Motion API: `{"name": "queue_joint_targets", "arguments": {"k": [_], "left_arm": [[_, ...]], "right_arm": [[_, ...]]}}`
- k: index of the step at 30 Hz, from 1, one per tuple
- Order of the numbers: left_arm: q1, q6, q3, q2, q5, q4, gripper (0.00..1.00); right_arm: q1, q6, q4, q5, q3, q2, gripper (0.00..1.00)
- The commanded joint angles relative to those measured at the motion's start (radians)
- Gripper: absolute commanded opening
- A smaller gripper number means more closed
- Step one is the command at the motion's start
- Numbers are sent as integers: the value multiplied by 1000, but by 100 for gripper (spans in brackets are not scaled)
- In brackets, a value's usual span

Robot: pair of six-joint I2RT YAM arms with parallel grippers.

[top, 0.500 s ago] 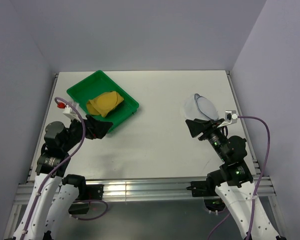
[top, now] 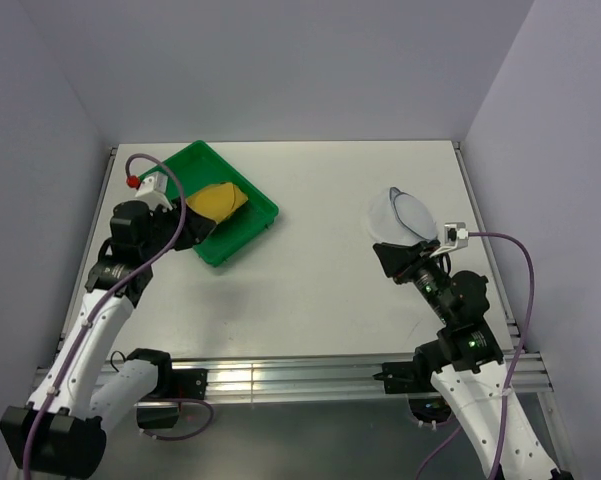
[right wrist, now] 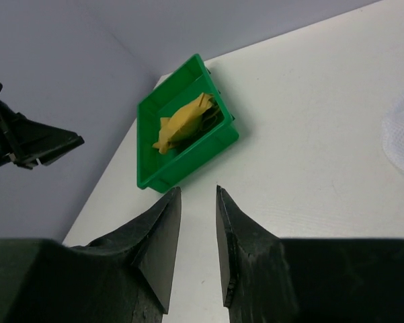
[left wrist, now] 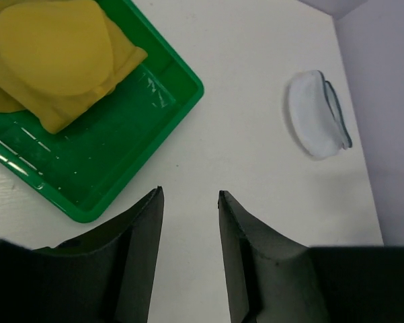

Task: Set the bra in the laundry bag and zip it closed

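Observation:
The mustard-yellow bra [top: 218,202] lies folded in the green tray [top: 252,226] at the back left; the left wrist view shows the bra [left wrist: 54,54] at its top left. My left gripper [top: 196,228] hovers over the tray's near-left side, jaws open, nothing between them [left wrist: 190,194]. The white mesh laundry bag [top: 400,213] with its dark zipper rim lies on the table at the right, also in the left wrist view [left wrist: 316,114]. My right gripper [top: 386,256] sits just in front of the bag, open and empty [right wrist: 198,190], pointing toward the tray [right wrist: 188,158].
White table with grey walls on three sides. The right wrist view shows the bra [right wrist: 185,120], the left gripper [right wrist: 44,142] by the wall, and an edge of the bag [right wrist: 403,131]. Bare tabletop lies between tray and bag.
My left arm has sunk a little and swung forward, bringing its gripper over the tray's near-left side, by the bra. The right arm has barely moved.

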Motion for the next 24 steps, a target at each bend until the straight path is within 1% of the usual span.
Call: {"name": "queue_joint_targets", "arguments": {"k": [1, 5, 9, 10, 15, 18, 20, 21, 24], "left_arm": [[-8, 55, 71, 58, -74, -4, 44], [-37, 84, 112, 144, -157, 2, 46], [-71, 119, 150, 248, -226, 7, 48], [-72, 136, 160, 291, -249, 7, 51], [-76, 201, 215, 405, -266, 25, 55], [-76, 238, 239, 477, -266, 44, 58], [-76, 258, 262, 532, -266, 51, 60], [-76, 268, 269, 562, -296, 58, 61], [-76, 279, 286, 603, -298, 79, 64]], "right_arm": [[-2, -15, 17, -11, -6, 6, 34], [-2, -33, -6, -16, -10, 6, 34], [-4, -29, 12, -19, -32, -5, 34], [-2, -24, 17, -25, -33, 1, 34], [-2, -12, 34, -56, -30, 35, 33], [-2, 0, 46, -57, -35, 29, 33], [-2, 0, 42, -56, -33, 22, 33], [-1, 0, 37, -54, -32, 19, 33], [-4, -20, 6, -53, -18, 25, 35]]}}
